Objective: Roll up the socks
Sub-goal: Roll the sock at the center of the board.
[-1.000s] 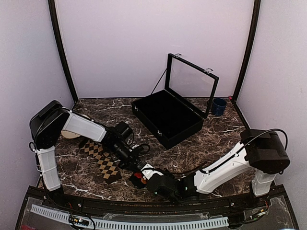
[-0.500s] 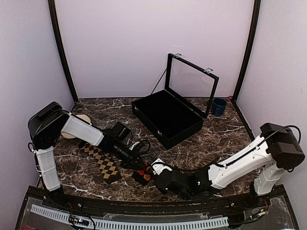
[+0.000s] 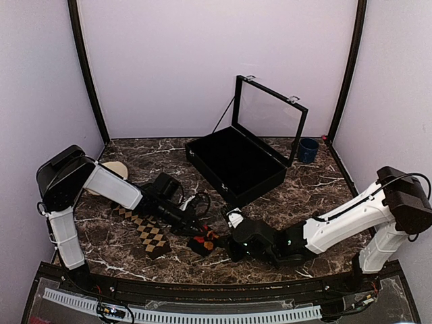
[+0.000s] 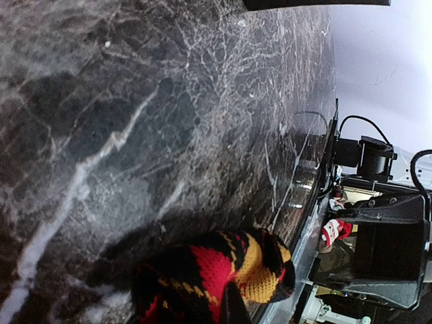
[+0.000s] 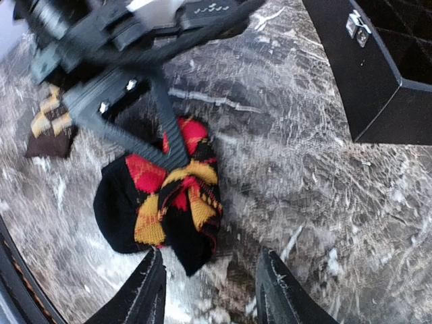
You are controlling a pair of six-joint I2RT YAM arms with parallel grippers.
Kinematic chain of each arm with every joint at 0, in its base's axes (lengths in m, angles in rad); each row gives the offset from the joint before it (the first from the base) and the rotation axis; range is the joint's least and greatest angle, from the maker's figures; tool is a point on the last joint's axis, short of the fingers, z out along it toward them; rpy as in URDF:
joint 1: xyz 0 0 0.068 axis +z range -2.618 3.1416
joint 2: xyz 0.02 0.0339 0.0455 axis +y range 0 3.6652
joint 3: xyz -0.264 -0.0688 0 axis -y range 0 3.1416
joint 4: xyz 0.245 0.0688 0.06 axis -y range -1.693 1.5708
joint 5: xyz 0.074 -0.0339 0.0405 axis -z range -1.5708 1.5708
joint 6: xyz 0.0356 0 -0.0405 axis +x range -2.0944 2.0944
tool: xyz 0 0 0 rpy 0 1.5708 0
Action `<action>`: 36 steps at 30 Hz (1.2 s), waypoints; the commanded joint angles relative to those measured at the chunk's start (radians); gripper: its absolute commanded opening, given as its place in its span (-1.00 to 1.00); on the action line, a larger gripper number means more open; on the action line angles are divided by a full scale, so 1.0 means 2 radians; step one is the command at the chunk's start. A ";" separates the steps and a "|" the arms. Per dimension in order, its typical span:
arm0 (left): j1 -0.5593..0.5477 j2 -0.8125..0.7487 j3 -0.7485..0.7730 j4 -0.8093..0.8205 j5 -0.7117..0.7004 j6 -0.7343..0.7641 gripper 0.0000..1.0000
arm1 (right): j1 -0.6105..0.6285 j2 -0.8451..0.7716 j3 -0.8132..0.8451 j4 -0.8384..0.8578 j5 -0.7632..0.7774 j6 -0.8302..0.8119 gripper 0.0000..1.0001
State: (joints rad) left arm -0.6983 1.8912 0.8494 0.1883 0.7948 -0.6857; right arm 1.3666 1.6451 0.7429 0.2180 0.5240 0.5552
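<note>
Down at the near edge of the dark marble-pattern table (image 3: 307, 196), the black argyle fabric sock with red-and-orange diamonds (image 5: 165, 199) sits bunched into a small rounded bundle, right between the two arms. The left gripper (image 5: 170, 150) is on top of it, its thin dark fingers pinched together on a fold at the far side of the bundle, so that pincer is closed on the fabric. The left wrist camera has the same bundle at the bottom of its view, resting on the marble close to the table's front edge. The right gripper (image 5: 211, 262) sits just to the right of the bundle, its two dark fingers (image 5: 150, 287) spread wide with nothing between them and only bare marble in the gap. One finger's tip is just beside the sock's black edge, though whether it touches I cannot tell. To the left lies the black argyle fabric sock with tan diamonds (image 3: 148, 231), stretched flat as a strip under the left arm, near the bundle but apart from it. Farther back, the open black rectangular case (image 3: 236, 169) stands with its lid upright, and a small dark blue cup (image 3: 308, 150) sits beside it at the right.
</note>
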 commanded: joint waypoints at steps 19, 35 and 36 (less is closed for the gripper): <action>-0.009 -0.019 -0.050 0.031 -0.153 0.095 -1.00 | -0.128 0.100 0.011 0.196 -0.261 0.156 -0.10; -0.027 -0.018 -0.054 0.029 -0.186 0.118 -1.00 | -0.145 0.120 0.015 0.204 -0.278 0.227 -0.09; -0.027 -0.020 -0.055 0.030 -0.186 0.118 -1.00 | -0.145 0.121 0.016 0.199 -0.276 0.229 -0.09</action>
State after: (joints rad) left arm -0.7502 1.8359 0.7826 0.3466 0.5243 -0.4736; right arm 1.0832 1.8660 0.7525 0.6277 -0.0269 0.9787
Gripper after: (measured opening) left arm 0.036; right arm 0.454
